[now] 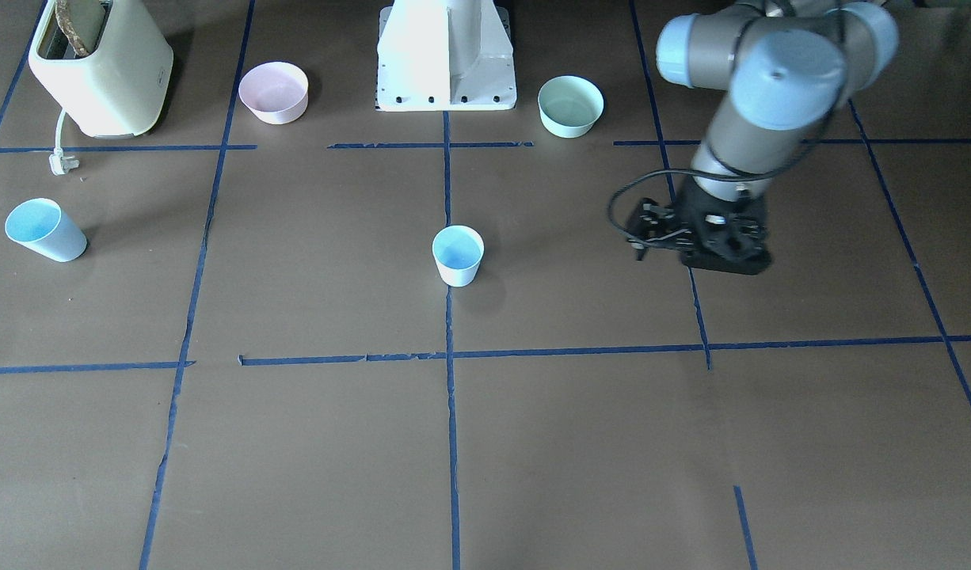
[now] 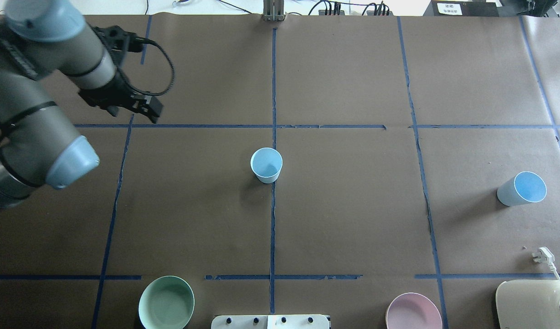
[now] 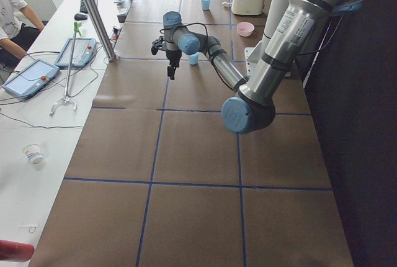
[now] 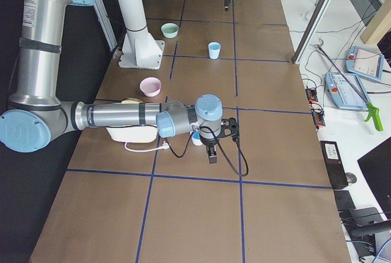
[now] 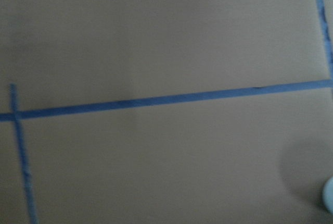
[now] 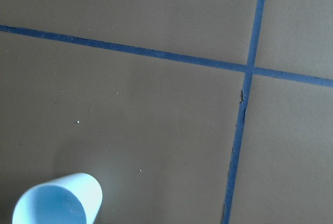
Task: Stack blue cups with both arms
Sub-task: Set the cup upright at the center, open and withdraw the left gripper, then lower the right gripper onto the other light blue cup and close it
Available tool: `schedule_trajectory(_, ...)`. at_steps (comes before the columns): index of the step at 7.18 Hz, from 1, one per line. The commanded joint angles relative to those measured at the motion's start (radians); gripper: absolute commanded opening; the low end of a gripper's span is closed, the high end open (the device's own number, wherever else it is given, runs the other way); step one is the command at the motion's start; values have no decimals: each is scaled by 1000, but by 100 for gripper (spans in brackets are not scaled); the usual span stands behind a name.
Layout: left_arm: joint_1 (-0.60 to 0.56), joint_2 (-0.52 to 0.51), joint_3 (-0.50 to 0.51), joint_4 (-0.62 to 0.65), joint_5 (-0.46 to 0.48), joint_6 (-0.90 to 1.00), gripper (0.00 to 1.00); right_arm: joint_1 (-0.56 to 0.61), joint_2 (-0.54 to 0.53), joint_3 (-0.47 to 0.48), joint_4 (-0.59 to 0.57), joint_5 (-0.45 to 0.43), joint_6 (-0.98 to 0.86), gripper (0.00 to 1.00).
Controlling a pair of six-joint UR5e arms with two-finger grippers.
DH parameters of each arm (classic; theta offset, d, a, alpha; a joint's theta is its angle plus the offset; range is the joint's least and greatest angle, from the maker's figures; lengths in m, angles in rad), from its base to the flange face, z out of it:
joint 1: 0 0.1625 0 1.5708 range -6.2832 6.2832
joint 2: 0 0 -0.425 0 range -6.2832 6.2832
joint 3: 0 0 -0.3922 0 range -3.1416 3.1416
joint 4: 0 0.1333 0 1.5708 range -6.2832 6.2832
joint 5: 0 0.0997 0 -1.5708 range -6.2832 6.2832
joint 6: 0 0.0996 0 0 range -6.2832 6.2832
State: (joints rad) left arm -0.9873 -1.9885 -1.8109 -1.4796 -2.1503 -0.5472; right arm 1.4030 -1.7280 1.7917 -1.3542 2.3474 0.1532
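Note:
One blue cup (image 1: 458, 255) stands upright at the table's centre, on a tape line; it also shows in the overhead view (image 2: 266, 165). The second blue cup (image 2: 522, 188) stands far out on my right side (image 1: 43, 229) and shows in the right wrist view (image 6: 57, 204). My left gripper (image 2: 148, 108) hangs above the table, well to the left of the centre cup and beyond it; its jaws look open and empty (image 1: 723, 255). My right gripper (image 4: 211, 154) shows only in the exterior right view, next to the second cup; I cannot tell its state.
A cream toaster (image 1: 101, 67) with a loose plug (image 1: 60, 163) stands at my near right. A pink bowl (image 1: 273, 93) and a mint-green bowl (image 1: 570, 105) flank the white pedestal (image 1: 446, 55). Blue tape lines grid the brown table.

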Motion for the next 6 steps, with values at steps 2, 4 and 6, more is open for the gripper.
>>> schedule_trajectory(2, -496, 309, 106, 25, -197, 698, 100, -65, 57, 32, 1, -2, 139, 100)
schedule_trajectory(4, -594, 474, 108, 15, -198, 766, 100, -100, 64, 66, 0, -5, 218, 100)
schedule_trajectory(6, -625, 575, 85, -45, -280, 793, 100, -197, 58, 119, 10, -54, 392, 100)
